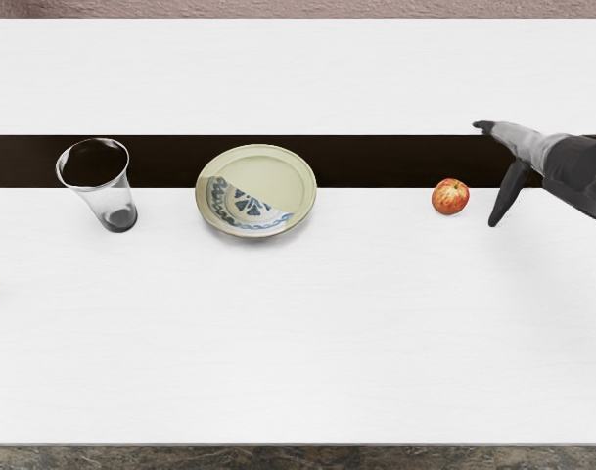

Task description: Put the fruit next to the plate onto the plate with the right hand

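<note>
While right hand [521,162] hangs spread near apple [450,196], plate [255,190] well apart.

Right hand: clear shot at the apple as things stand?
Probably yes. The right hand hangs open just right of the apple, and nothing stands between them. The plate and glass stand farther left, out of the way.

bare table [366,284] between apple [450,196] and plate [278,168]; glass [100,184] stands just left of plate.
</note>
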`<control>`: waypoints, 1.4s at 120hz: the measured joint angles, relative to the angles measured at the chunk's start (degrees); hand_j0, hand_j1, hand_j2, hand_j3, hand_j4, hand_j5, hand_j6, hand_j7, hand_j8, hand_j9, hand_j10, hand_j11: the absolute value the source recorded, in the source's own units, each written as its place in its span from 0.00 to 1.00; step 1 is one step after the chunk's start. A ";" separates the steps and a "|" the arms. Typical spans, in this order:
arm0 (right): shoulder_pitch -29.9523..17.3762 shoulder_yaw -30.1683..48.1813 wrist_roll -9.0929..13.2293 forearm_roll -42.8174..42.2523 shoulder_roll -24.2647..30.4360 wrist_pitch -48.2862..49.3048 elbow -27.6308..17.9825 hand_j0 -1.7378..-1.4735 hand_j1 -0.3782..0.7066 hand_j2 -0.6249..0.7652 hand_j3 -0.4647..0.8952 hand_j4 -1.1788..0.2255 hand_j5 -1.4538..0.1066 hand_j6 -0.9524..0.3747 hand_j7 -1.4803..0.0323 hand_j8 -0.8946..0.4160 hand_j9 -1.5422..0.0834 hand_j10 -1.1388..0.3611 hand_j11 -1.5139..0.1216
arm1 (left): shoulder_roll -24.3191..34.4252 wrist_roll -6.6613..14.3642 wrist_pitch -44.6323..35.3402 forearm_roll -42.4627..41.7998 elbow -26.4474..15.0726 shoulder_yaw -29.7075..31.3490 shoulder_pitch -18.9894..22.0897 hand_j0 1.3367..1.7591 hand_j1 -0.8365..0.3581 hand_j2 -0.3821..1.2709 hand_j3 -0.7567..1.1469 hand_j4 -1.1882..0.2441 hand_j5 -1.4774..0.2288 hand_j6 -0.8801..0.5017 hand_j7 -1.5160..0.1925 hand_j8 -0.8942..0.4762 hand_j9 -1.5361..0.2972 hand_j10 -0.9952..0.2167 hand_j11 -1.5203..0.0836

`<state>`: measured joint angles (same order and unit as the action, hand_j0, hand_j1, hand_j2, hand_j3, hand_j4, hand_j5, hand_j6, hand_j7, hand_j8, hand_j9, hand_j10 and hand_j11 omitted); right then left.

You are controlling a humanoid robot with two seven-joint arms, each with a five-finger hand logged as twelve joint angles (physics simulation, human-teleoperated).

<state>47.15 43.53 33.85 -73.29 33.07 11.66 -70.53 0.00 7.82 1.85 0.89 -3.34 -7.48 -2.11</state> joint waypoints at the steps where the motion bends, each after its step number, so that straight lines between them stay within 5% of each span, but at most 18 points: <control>1: -0.04 -0.29 0.00 -0.27 -0.20 -0.51 -0.02 0.30 0.03 0.45 0.34 0.83 0.93 0.71 0.97 0.68 0.94 0.75 0.92 | 0.00 0.00 0.00 0.00 0.00 0.00 0.00 0.76 0.98 0.23 0.40 0.82 0.86 0.63 0.88 0.64 0.83 0.81 0.94; 61: 0.40 -5.60 -0.15 -3.48 -9.00 -7.21 4.83 0.30 0.33 0.41 0.34 0.64 0.70 0.51 0.74 0.47 0.73 0.58 0.71 | 0.00 0.00 0.00 0.00 0.00 0.00 0.00 0.76 0.98 0.23 0.40 0.82 0.86 0.63 0.88 0.64 0.83 0.81 0.94; 168: 0.16 -8.55 -0.45 -3.45 -10.67 -13.39 8.73 0.30 0.47 0.39 0.34 0.55 0.60 0.41 0.63 0.37 0.63 0.49 0.61 | 0.00 0.00 0.00 0.01 0.00 0.00 0.00 0.76 0.98 0.23 0.40 0.82 0.86 0.63 0.88 0.64 0.83 0.81 0.94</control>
<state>47.31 34.98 33.40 -76.74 22.40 -1.73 -61.80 0.00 7.82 1.85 0.90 -3.34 -7.48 -2.11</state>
